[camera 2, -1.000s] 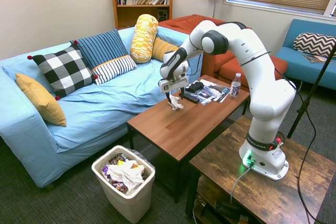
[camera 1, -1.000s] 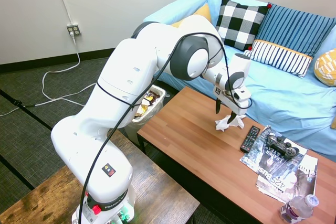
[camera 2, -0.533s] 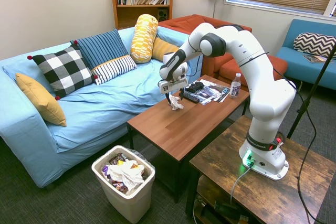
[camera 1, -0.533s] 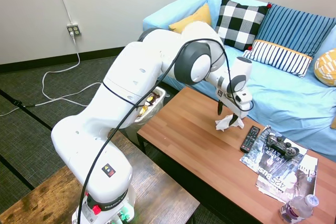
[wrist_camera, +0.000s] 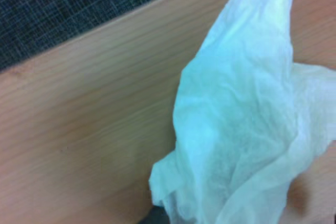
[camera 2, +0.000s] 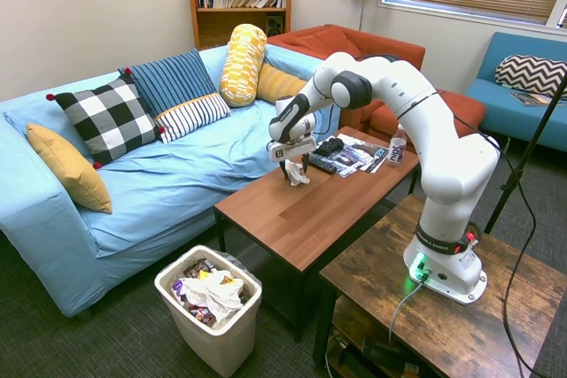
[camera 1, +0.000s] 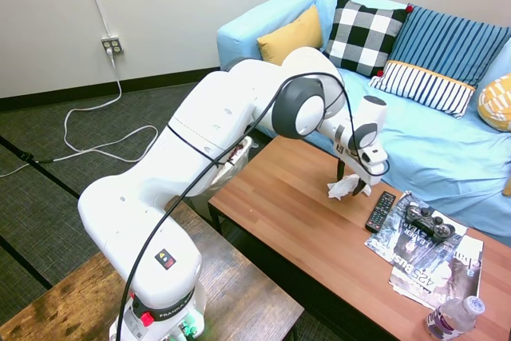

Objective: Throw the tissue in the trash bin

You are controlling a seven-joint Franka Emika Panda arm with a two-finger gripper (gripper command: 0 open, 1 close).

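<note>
The tissue (camera 1: pixel 342 190) is a crumpled white wad lying on the wooden coffee table (camera 1: pixel 295 213), near the sofa-side edge; it also shows in the second exterior view (camera 2: pixel 298 174) and fills the wrist view (wrist_camera: pixel 247 129). My gripper (camera 1: pixel 352 181) is down at the tissue, open, with a dark finger on either side of it, and shows again from the other side (camera 2: pixel 291 166). The trash bin (camera 2: pixel 213 329), off-white with a white liner and full of wrappers, stands on the carpet off the table's end. In the first exterior view the arm hides most of the trash bin (camera 1: pixel 233 159).
Just beyond the tissue lie a TV remote (camera 1: pixel 380 211), a game controller (camera 1: pixel 429 222) and magazines (camera 1: pixel 435 265). A water bottle (camera 1: pixel 453 317) stands at the table's corner. A blue sofa (camera 2: pixel 168 165) with pillows runs along the table's far side.
The arm has stretched further over the table and the gripper has come down, its fingers now straddling the tissue. The tissue has not moved.
</note>
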